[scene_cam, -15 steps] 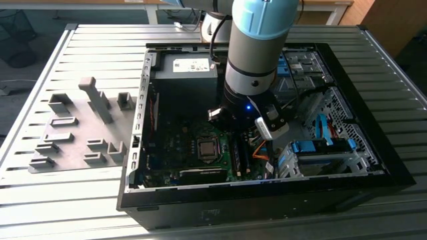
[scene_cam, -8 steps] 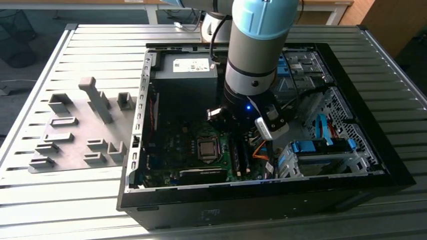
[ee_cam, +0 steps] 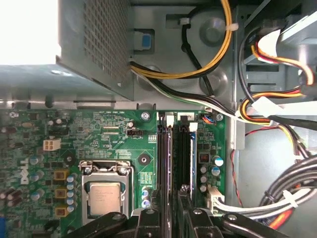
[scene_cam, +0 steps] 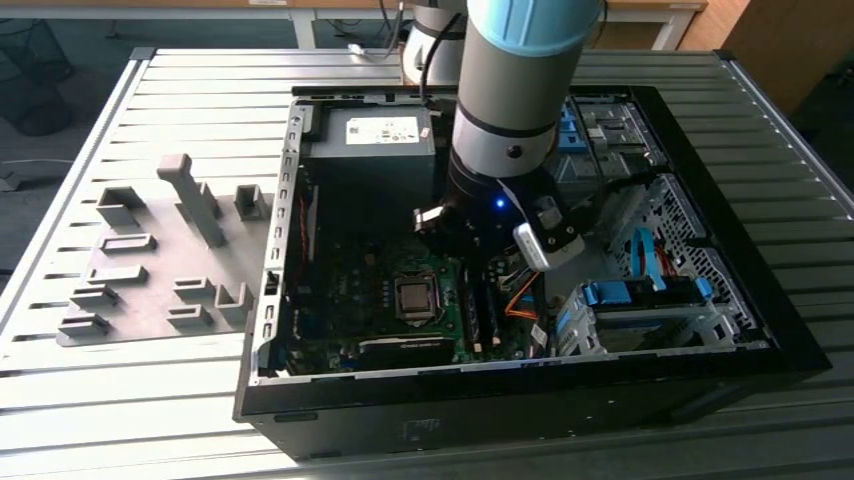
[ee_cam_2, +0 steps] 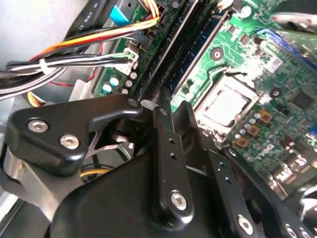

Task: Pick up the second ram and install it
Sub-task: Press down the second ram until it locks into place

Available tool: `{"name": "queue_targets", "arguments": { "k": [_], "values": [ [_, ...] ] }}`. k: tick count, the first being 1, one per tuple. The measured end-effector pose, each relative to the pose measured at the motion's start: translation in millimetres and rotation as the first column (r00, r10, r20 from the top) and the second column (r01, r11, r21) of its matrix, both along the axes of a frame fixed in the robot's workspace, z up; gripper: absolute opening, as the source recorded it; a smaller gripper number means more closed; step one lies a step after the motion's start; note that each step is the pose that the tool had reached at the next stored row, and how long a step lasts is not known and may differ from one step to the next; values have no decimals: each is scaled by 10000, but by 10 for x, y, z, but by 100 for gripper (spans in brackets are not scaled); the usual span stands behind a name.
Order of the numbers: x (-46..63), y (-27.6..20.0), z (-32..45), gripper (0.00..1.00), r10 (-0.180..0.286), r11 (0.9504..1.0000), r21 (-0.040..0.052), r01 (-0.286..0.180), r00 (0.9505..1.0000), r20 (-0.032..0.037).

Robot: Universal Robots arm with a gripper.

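My gripper (scene_cam: 454, 245) reaches down into the open computer case (scene_cam: 747, 330), over the memory slots beside the processor socket (scene_cam: 414, 297). In the first wrist view its black fingers (ee_cam: 151, 223) close in from both sides on a thin dark stick seen edge-on, the second ram (ee_cam: 168, 163). The stick lies along the slot nearest the socket (ee_cam: 105, 196). Whether it is fully seated I cannot tell. Another ram (ee_cam: 184, 158) stands in the neighbouring slot. In the second wrist view the gripper (ee_cam_2: 174, 104) shows its tips nearly together above the dark slots (ee_cam_2: 166, 54).
The power supply (scene_cam: 374, 150) sits at the case's far end. Bundled cables (ee_cam: 267, 109) run close beside the slots. A drive cage with blue tabs (scene_cam: 641, 295) fills the exterior view's right. A grey fixture plate with blocks (scene_cam: 160, 260) lies on the table outside the case.
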State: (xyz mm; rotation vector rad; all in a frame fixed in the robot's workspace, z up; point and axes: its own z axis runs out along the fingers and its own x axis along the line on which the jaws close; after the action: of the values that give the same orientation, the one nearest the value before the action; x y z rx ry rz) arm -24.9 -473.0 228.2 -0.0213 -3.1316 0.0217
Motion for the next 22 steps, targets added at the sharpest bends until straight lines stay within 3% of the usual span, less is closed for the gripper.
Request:
{"name": "queue_targets", "arguments": {
  "k": [3,4,8,22],
  "values": [
    [3,0,17,26,1,10000,4,-1,10000,-17],
    [9,0,18,20,2,10000,2,-2,10000,-24],
    [10,0,18,11,0,10000,0,0,10000,-26],
    [12,1,-3,11,0,10000,2,0,10000,-25]
  ]
}}
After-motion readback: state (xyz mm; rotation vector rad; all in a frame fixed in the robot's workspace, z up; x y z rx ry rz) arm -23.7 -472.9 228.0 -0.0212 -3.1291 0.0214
